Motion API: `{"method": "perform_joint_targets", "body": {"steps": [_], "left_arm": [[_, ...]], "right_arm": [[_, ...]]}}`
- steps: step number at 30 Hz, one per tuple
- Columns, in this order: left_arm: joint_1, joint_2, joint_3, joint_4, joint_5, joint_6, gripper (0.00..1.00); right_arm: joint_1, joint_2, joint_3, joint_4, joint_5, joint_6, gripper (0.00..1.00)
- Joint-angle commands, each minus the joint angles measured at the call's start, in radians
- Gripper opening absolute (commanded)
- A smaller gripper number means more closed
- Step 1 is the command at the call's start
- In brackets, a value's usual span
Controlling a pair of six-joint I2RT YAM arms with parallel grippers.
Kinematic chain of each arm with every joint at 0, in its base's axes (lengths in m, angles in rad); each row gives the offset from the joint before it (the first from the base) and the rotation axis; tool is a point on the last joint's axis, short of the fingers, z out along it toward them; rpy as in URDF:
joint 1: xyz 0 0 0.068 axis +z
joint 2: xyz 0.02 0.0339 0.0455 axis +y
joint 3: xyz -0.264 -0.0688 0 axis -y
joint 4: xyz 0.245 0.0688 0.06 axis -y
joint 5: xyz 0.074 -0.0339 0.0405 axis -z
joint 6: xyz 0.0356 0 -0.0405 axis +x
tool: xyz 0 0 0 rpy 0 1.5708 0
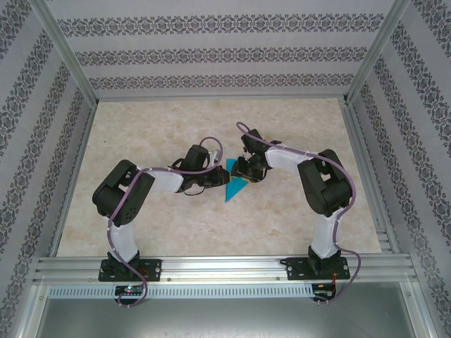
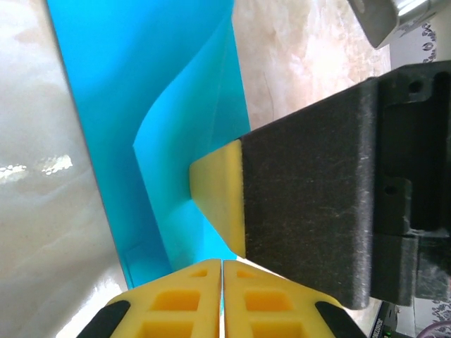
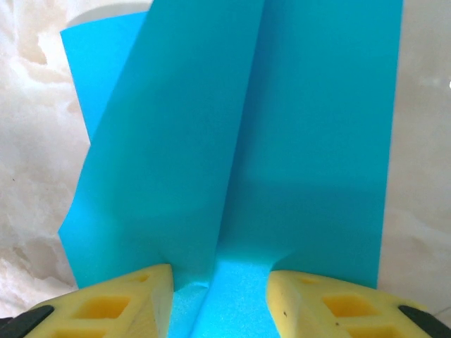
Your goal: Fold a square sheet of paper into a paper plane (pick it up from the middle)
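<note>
The teal-blue sheet of paper (image 1: 235,187) lies partly folded at the table's middle, showing as a pointed triangle between both arms. My left gripper (image 1: 215,177) comes in from the left. Its yellow fingertips (image 2: 223,262) are pressed together with the paper (image 2: 176,84) lying beyond them, and a flap curls upward. My right gripper (image 1: 244,171) comes in from the right. It is open (image 3: 220,271), its fingers spread over the creased paper (image 3: 282,141), which has a fold line down its middle. One right finger (image 2: 310,197) with a yellow pad rests on the paper.
The marble-patterned tabletop (image 1: 176,225) is ringed by patterned walls (image 1: 211,56). Aluminium posts stand at the corners and a rail (image 1: 225,267) runs along the near edge. Both arm bases sit on that rail.
</note>
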Motion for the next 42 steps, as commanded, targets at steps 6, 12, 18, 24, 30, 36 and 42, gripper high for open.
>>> {"method": "perform_joint_targets", "body": {"steps": [6,12,18,24,30,36,42], "left_arm": [[0.012,0.04,0.031,-0.012,0.013,0.009,0.1],[0.013,0.039,0.036,-0.047,-0.021,0.022,0.09],[0.013,0.043,0.042,-0.076,-0.051,0.035,0.09],[0.013,0.059,0.054,-0.08,-0.044,0.036,0.09],[0.013,0.066,0.06,-0.093,-0.047,0.039,0.09],[0.013,0.072,0.063,-0.098,-0.048,0.039,0.09],[0.013,0.074,0.063,-0.102,-0.059,0.036,0.09]], "right_arm": [[-0.01,0.133,-0.072,-0.087,0.145,0.007,0.46],[-0.011,0.133,-0.075,-0.085,0.147,0.01,0.46],[-0.013,0.132,-0.08,-0.083,0.147,0.012,0.46],[-0.013,0.134,-0.083,-0.083,0.148,0.012,0.45],[-0.014,0.14,-0.081,-0.086,0.147,0.01,0.44],[-0.013,0.144,-0.079,-0.086,0.147,0.009,0.44],[-0.013,0.15,-0.081,-0.088,0.148,0.007,0.42]]}}
